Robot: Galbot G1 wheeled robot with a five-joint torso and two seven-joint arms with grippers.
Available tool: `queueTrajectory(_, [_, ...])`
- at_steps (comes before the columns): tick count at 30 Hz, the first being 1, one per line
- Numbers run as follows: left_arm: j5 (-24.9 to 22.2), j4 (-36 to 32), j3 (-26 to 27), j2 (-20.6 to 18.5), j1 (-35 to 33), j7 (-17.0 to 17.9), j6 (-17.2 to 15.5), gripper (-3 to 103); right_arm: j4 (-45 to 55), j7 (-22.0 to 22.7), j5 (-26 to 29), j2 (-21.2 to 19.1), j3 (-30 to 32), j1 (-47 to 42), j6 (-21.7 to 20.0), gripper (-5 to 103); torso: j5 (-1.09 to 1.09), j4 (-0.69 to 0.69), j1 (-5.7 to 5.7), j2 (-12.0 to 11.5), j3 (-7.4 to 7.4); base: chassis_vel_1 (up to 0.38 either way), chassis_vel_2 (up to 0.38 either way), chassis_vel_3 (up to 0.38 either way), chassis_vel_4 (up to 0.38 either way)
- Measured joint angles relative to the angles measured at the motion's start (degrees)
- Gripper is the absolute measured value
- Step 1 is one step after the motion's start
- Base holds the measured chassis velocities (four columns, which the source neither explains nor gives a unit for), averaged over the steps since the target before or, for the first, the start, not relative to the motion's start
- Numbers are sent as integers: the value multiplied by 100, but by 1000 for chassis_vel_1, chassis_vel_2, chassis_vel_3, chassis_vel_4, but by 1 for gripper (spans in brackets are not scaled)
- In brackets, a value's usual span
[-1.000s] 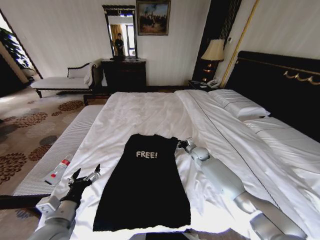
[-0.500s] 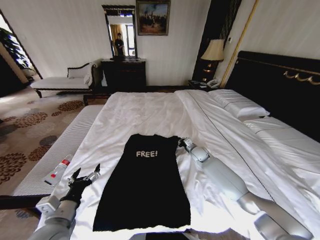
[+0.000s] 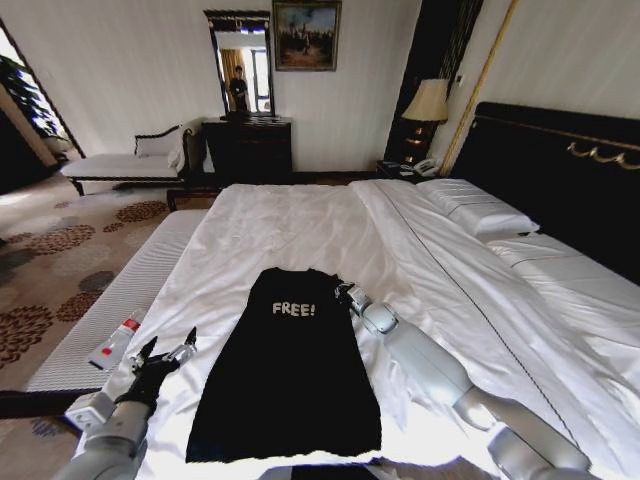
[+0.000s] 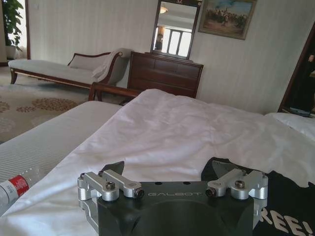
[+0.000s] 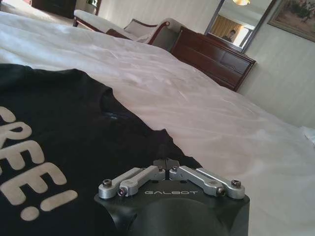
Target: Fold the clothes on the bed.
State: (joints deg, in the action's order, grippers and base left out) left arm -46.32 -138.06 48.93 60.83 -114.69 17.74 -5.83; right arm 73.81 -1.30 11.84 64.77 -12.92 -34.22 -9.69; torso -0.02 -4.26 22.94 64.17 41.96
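The clothes are one black T-shirt (image 3: 285,370) with white "FREE!" lettering, lying as a long narrow strip on the white bed (image 3: 300,215), collar end away from me. My right gripper (image 3: 346,294) rests at the shirt's far right corner. In the right wrist view its fingers (image 5: 166,164) are shut together on the black fabric edge (image 5: 74,123). My left gripper (image 3: 170,346) hovers just above the sheet to the left of the shirt, apart from it. Its fingers (image 4: 114,168) stand open with nothing between them, and the shirt (image 4: 280,201) lies beside them.
A plastic water bottle (image 3: 115,342) with a red label lies on the striped bench (image 3: 120,290) along the bed's left side. Pillows (image 3: 478,208) and the black headboard (image 3: 560,170) are to the right. A chaise (image 3: 125,162), dresser (image 3: 248,148) and lamp (image 3: 428,100) stand by the far wall.
My right gripper has slid left toward the lettering, and the shirt's far right corner has come in with it. The left gripper has barely shifted.
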Motion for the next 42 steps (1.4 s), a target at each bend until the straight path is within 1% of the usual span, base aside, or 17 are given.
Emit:
queueTrajectory(5, [-5,7,0,3,3,-6,3,100,-341,97,-22,356,-49,-16,230,0,1,3,0,0,0,0,0,0,0])
queueTrajectory(8, [-14,11,0,1,9,-7,3,100,-488,104,-33,373,-14,-14,306,-2,1,2,0,0,0,0,0,0,0])
queueTrajectory(11, [-17,40,-10,2,20,-14,6,100,-291,-11,103,127,67,-107,410,14,2,-1,0,-1,0,0,0,0,0])
queueTrajectory(12, [-17,40,-10,2,20,-14,6,100,-291,-11,103,127,67,-107,410,14,2,-1,0,-1,0,0,0,0,0])
queueTrajectory(15, [7,58,-99,-4,77,-8,6,100,372,-248,355,-236,221,-447,579,30,1,-1,0,0,0,0,0,0,0])
queueTrajectory(16, [7,58,-99,-4,77,-8,6,100,372,-248,355,-236,221,-447,579,30,1,-1,0,0,0,0,0,0,0])
queueTrajectory(20, [28,70,-210,-53,150,35,-8,100,1004,-394,1073,-459,635,-885,588,46,2,-1,0,0,0,0,0,0,0])
queueTrajectory(21, [28,70,-210,-53,150,35,-8,100,1004,-394,1073,-459,635,-885,588,46,2,-1,0,0,0,0,0,0,0])
queueTrajectory(24, [46,66,-227,-65,140,47,-15,100,884,-207,1798,-459,1003,-881,294,63,2,0,0,0,0,0,0,0,0])
queueTrajectory(26, [51,62,-227,-65,131,48,-15,100,813,-170,1932,-460,1043,-842,238,63,2,0,0,0,0,0,0,0,0])
queueTrajectory(28, [69,41,-227,-58,100,48,-15,100,615,-49,2511,-483,1150,-680,-1,74,1,1,0,0,0,0,0,0,0])
queueTrajectory(29, [89,29,-225,-54,75,47,-16,100,512,14,3035,-498,1186,-559,-214,79,1,1,0,0,0,0,0,0,0])
queueTrajectory(30, [89,29,-225,-54,75,47,-16,100,512,14,3035,-498,1186,-559,-214,79,1,1,0,0,0,0,0,0,0])
queueTrajectory(34, [121,-2,-233,-54,59,47,-17,100,319,88,4310,-481,1198,-266,-810,98,1,1,0,0,0,0,0,0,0])
queueTrajectory(35, [121,-2,-233,-54,59,47,-17,100,319,88,4310,-481,1198,-266,-810,98,1,1,0,0,0,0,0,0,0])
queueTrajectory(38, [156,-22,-244,-35,34,48,-20,100,181,98,5009,-430,1098,-75,-1185,101,0,0,0,0,0,0,0,0,0])
queueTrajectory(42, [217,-30,-246,0,-17,47,-20,100,-72,87,5091,-335,815,76,-1245,99,1,1,0,0,0,0,0,0,0])
